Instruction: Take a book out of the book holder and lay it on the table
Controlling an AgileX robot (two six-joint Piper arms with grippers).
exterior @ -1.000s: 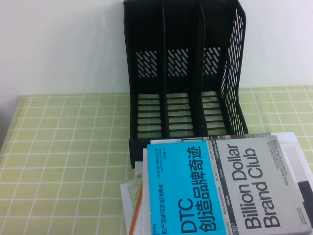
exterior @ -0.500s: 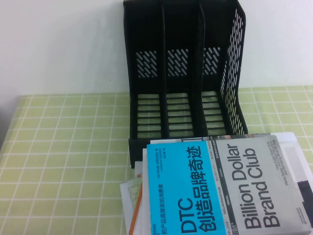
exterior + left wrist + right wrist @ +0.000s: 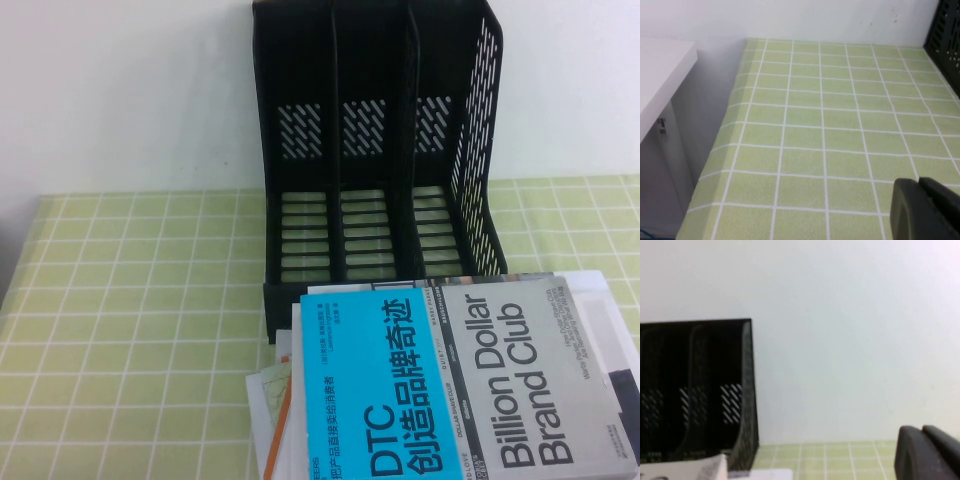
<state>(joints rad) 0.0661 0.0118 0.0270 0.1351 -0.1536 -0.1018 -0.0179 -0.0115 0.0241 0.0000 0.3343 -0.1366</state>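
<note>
The book (image 3: 450, 380), half blue and half pale grey with "DTC" and "Billion Dollar Brand Club" on its cover, lies flat and face up at the front of the table (image 3: 140, 300), just before the book holder (image 3: 380, 150). The tall black holder stands against the wall, and its three compartments hold nothing. Neither arm shows in the high view. My left gripper (image 3: 918, 182) hangs shut over bare green cloth (image 3: 830, 125), with the holder's edge (image 3: 946, 30) far off. My right gripper (image 3: 921, 430) is shut and holds nothing, off to the side of the holder (image 3: 695, 390).
Under the book lie white sheets and another book with an orange edge (image 3: 270, 400), sticking out on the left. A white cabinet (image 3: 660, 75) stands beyond the table's left edge. A white wall closes the back.
</note>
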